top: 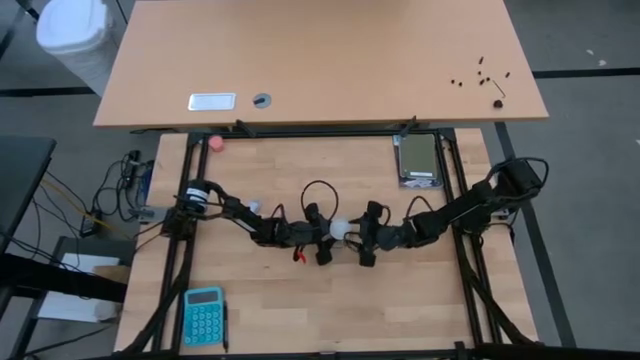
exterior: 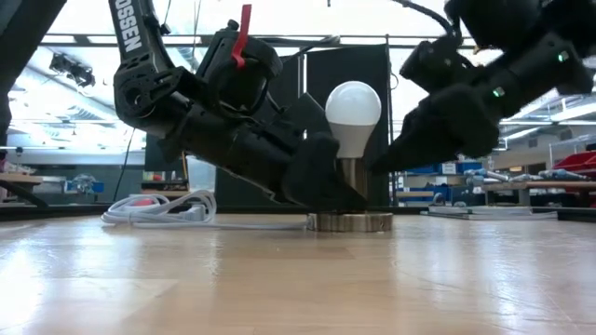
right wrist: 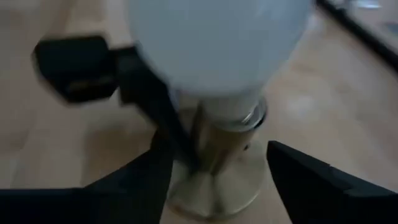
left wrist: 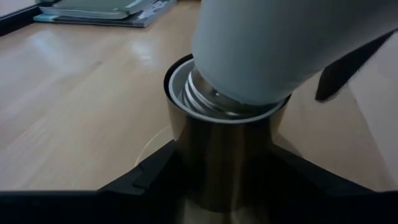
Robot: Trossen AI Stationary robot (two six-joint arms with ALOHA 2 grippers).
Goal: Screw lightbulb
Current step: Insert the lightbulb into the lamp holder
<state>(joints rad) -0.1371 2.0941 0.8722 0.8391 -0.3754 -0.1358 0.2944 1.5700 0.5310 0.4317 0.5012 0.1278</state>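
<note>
stands upright at mid-table: lightbulb (top: 341, 229), white globe up, silvery threads sunk partway into the brass socket (exterior: 350, 191), whose round foot rests flat on the wooden table (top: 400, 300). seen up close in the left wrist view, bulb (left wrist: 273, 43) leaning slightly in the socket's collar (left wrist: 217, 143), threads still showing above the rim. pinching the socket's barrel from the left side: left gripper (top: 322, 243), fingers (left wrist: 149, 171) pressed against the metal on both flanks. spread just to the right of the bulb without touching the glass: right gripper (top: 367, 236), fingers (right wrist: 311, 180) apart with the globe (right wrist: 217, 43) beyond their tips. lying behind the left arm in the low view: coiled white cord (exterior: 158, 209). near the table's front left corner: teal calculator (top: 203, 316).
</note>
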